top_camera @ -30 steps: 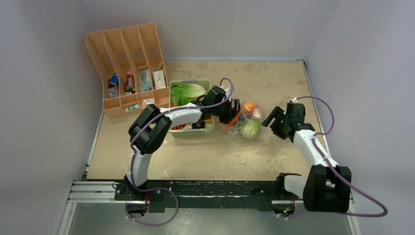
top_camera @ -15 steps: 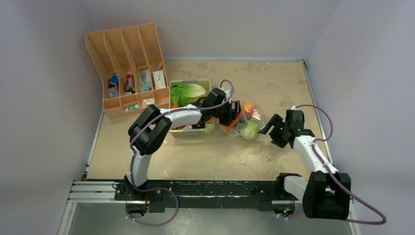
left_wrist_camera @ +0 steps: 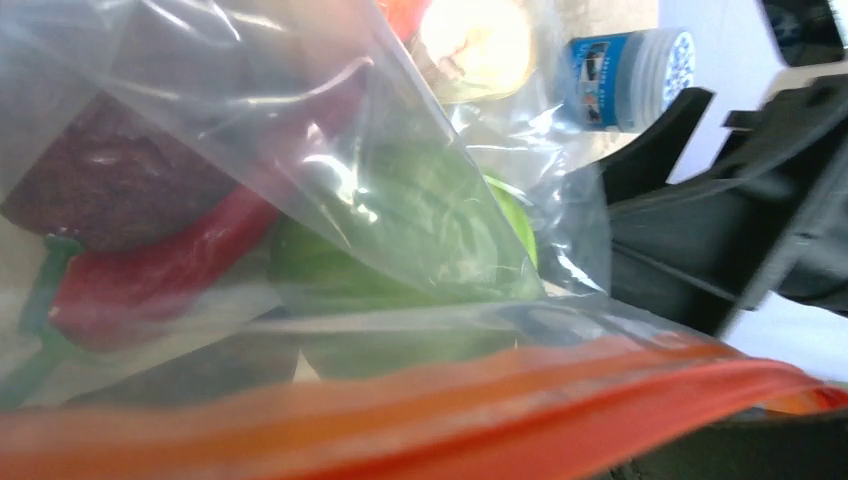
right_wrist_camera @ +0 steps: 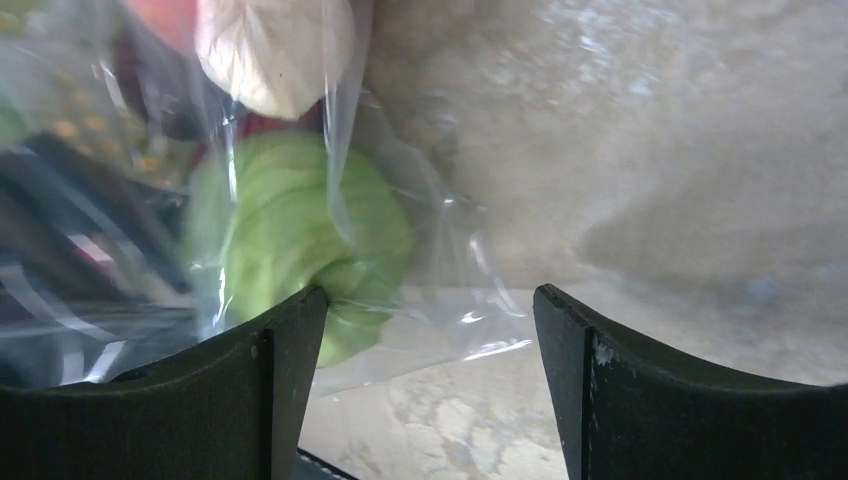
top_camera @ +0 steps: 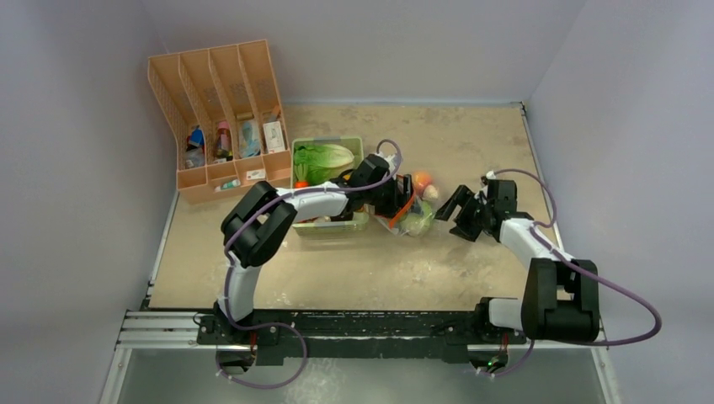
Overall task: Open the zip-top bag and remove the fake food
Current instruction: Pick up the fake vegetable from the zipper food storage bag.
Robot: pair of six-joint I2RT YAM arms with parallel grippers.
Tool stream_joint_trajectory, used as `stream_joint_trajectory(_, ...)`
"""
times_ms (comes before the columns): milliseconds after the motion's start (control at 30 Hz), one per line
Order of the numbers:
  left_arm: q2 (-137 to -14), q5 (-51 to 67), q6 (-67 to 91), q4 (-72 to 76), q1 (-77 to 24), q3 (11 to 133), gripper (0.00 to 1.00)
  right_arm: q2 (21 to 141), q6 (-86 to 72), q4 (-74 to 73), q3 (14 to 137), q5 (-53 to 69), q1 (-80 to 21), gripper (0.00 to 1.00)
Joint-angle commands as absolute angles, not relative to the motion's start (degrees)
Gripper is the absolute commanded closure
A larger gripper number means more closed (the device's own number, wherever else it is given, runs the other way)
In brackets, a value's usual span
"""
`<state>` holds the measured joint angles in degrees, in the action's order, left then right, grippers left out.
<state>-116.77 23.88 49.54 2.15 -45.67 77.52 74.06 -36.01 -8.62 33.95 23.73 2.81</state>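
So the zip-top bag (top_camera: 411,212) is lying on the table (top_camera: 471,143) just right of the pale-green tray (top_camera: 328,140), sitting between the two arms. The left gripper (top_camera: 397,200) is reaching over the tray with its jaws open around the bag's orange-red zip strip (left_wrist_camera: 520,400), which is running right across the bottom of the left wrist view (the fingers themselves are mostly hiding behind the plastic there).

Some of the fake food (top_camera: 418,220) is sitting inside the bag. The green cabbage (right_wrist_camera: 300,230) is pressing against the plastic at the near end and a red chili (left_wrist_camera: 150,275) is lying beside it. A beige piece (right_wrist_camera: 275,50) is sitting farther back, and the peach (top_camera: 422,179) is showing at the far end in the top view.

The right gripper (right_wrist_camera: 430,390) is sitting on the other side of the bag with its jaws spread wide, not holding anything. A loose corner of the clear plastic is lying in the gap between its fingers (right_wrist_camera: 270,400), and one finger is sitting just in front of the cabbage. I can't tell if it's actually touching.

A lettuce (top_camera: 322,158) is lying in the tray, and the orange file organizer (top_camera: 219,109) is standing at the far left corner of the table.
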Motion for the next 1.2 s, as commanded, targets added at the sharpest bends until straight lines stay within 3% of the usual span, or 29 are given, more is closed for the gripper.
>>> stream_joint_trajectory(0, -114.97, 25.93, 52.37, 7.50, -47.49, 75.82, 0.23, 74.22, -44.53, 3.92, 34.02, 36.47, 1.23, 0.19)
stream_joint_trajectory(100, -116.17, 26.27, 53.31, 8.71, -48.25, 76.41, 0.23, 77.87, -48.43, 12.11, 32.51, 40.10, 1.23, 0.20)
stream_joint_trajectory(167, -116.38, 25.67, 53.43, 8.80, -48.51, 76.57, 0.23, 79.67, -47.19, 10.03, 33.38, 37.88, 1.23, 0.21)
stream_joint_trajectory(400, -114.68, 20.34, 51.72, 4.84, -48.34, 76.33, 0.23, 69.72, -39.34, -10.59, 40.17, 13.55, 1.32, 0.18)
stream_joint_trajectory(633, -113.68, 18.73, 51.53, 4.28, -48.33, 76.56, 0.23, 64.23, -36.91, -19.73, 42.43, -4.53, 1.40, 0.15)
stream_joint_trajectory(800, -112.90, 17.86, 51.54, 4.57, -48.33, 76.51, 0.23, 66.51, -34.15, -18.44, 38.90, 5.44, 1.32, 0.24)
stream_joint_trajectory(1000, -113.68, 20.22, 54.36, 8.65, -48.28, 75.87, 0.22, 70.73, -32.03, -6.99, 31.78, 21.87, 1.23, 0.40)
stream_joint_trajectory(1167, -115.29, 23.46, 60.73, 18.93, -49.11, 73.55, 0.22, 73.69, -30.80, -3.83, 31.51, 26.86, 0.99, 0.42)
